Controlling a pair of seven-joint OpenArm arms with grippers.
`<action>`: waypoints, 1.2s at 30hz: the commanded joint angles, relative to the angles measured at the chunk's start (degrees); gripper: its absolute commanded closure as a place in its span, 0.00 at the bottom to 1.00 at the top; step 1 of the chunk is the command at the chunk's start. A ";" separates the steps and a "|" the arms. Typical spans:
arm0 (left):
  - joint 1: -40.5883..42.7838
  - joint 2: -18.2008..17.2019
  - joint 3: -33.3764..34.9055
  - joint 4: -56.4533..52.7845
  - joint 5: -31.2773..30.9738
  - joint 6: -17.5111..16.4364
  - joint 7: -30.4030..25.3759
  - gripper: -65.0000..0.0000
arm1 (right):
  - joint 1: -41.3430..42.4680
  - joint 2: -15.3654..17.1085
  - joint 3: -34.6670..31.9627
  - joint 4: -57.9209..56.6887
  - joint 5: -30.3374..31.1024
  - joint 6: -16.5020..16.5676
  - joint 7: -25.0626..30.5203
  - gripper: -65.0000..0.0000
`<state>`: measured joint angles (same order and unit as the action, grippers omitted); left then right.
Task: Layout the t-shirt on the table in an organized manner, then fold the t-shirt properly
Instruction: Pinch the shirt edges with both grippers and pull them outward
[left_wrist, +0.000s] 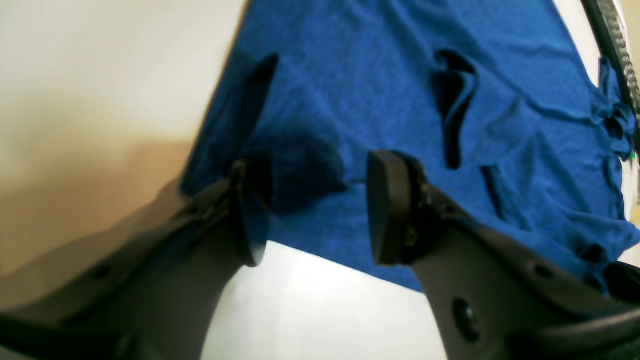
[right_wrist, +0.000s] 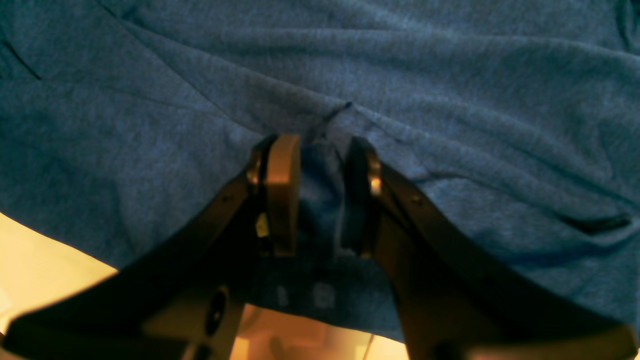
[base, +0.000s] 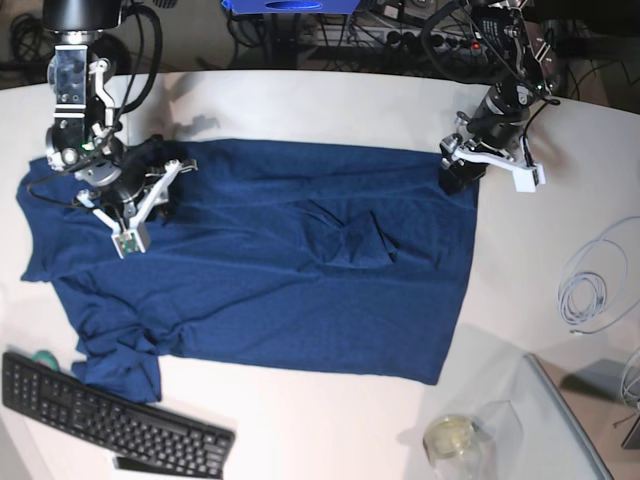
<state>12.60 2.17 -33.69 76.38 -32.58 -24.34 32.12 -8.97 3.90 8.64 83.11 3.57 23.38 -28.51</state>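
Now the shirt (base: 270, 260) lies spread across the counter (base: 330, 100), still rumpled at the middle and at the sleeve by the keyboard (base: 110, 420). To flatten it well, I would tug the far edge taut and even before folding. The right gripper (right_wrist: 315, 195) pinches a bunch of cloth between narrow jaws at the shoulder end. The left gripper (left_wrist: 310, 210) hovers low over the hem corner, jaws apart and empty.
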 joint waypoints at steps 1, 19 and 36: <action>-0.51 -0.37 -0.02 0.85 -0.78 -0.59 -1.13 0.54 | 0.49 0.27 0.19 0.71 0.51 0.05 1.13 0.76; -0.69 -0.55 -0.02 0.76 -0.78 -0.59 -1.22 1.00 | 0.49 0.27 0.19 0.71 0.51 0.05 1.13 0.76; 9.33 -5.21 -8.20 10.52 -0.78 -0.85 -1.31 1.00 | -4.96 -3.42 26.92 11.53 16.16 -0.04 1.30 0.75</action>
<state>21.80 -2.55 -41.74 86.06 -32.80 -24.67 31.73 -14.22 -0.05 35.51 93.62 19.03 23.16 -28.73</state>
